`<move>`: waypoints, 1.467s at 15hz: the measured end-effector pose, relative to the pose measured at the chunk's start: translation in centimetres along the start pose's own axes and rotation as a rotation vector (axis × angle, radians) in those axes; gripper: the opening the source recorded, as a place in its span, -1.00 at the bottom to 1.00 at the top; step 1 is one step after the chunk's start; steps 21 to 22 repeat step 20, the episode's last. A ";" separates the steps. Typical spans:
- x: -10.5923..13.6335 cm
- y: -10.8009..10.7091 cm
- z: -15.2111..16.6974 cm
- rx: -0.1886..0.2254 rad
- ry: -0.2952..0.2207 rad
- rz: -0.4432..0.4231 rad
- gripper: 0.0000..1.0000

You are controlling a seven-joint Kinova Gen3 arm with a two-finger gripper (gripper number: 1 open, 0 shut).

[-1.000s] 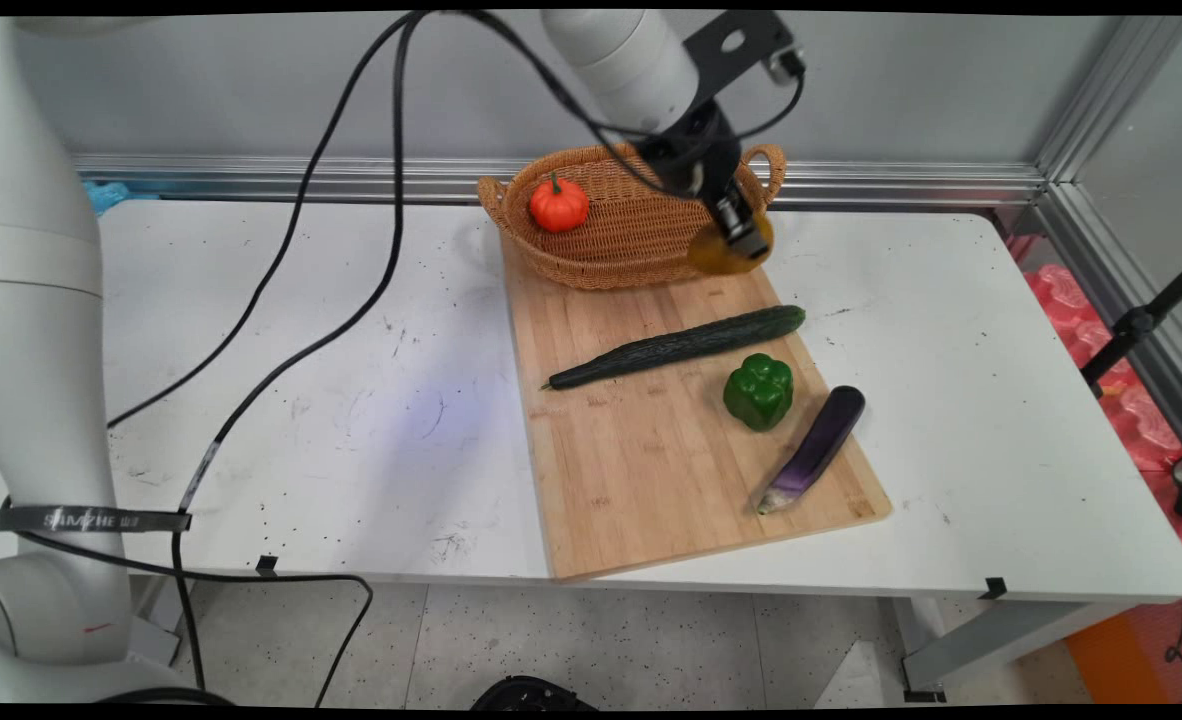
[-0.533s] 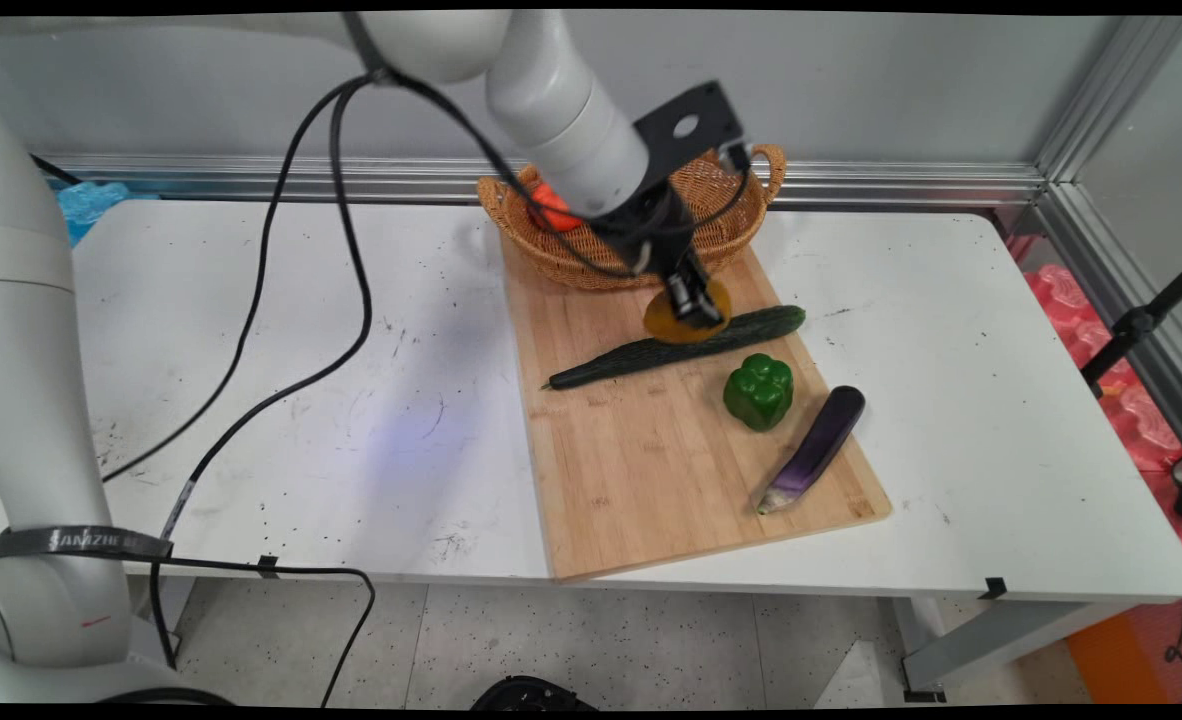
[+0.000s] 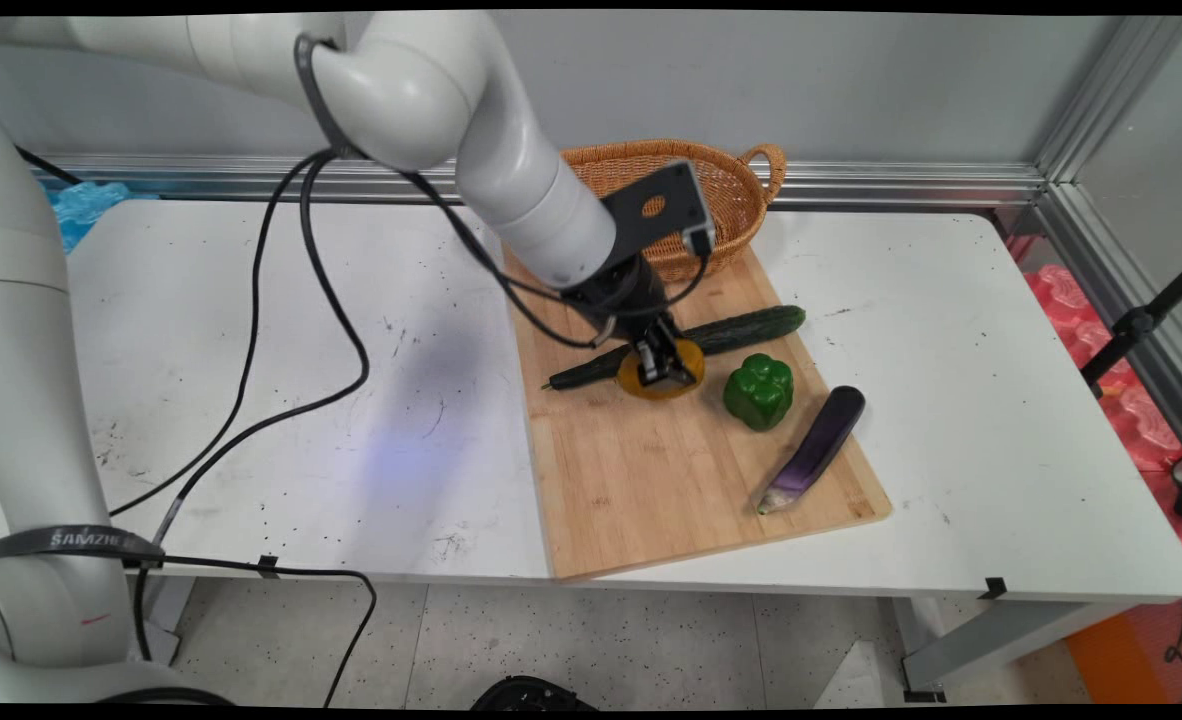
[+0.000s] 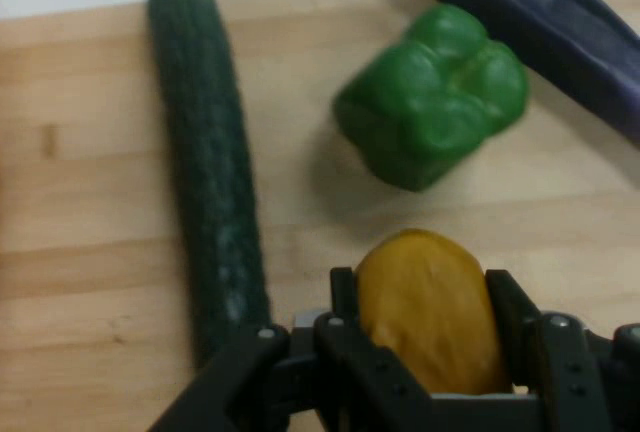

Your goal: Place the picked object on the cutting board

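- One white table (image 3: 951, 420) carries everything, with a wooden cutting board (image 3: 651, 480) lying on its middle-right part.
- At the board's far end, against the wall, stands a wicker basket (image 3: 726, 185); the arm covers its left half, so what lies in it cannot be told.
- Across the board's far half lies a long dark cucumber (image 3: 751, 328) (image 4: 205, 152), partly hidden in the main view by the hand.
- Near the board's right edge lies a purple eggplant (image 3: 819, 445) (image 4: 560, 22), slanting toward the near left.
- Between cucumber and eggplant sits a green bell pepper (image 3: 759, 390) (image 4: 430, 97), apart from both.
- Clenched in the black hand (image 3: 663, 365) (image 4: 425, 327) is a yellow-orange rounded fruit (image 3: 686, 375) (image 4: 425, 302), one finger on each side of it.
- The fruit is over the board, just on the near side of the cucumber and just left of the pepper in the main view; it does not touch the board.
- Black cables (image 3: 281, 300) hang from the arm over the table's left part.
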State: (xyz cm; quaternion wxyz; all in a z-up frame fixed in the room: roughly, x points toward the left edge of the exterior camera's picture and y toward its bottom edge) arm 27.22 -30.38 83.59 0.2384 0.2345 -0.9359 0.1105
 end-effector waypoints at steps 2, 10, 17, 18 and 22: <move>-0.6 0.5 0.6 -0.008 0.000 0.009 -1.00; -2.2 1.6 3.3 -0.024 0.000 0.032 -1.00; -2.7 2.3 5.1 -0.041 -0.005 0.042 1.00; -2.7 2.5 5.2 -0.044 -0.005 0.040 1.00; -2.7 2.7 5.1 -0.048 -0.005 0.034 1.00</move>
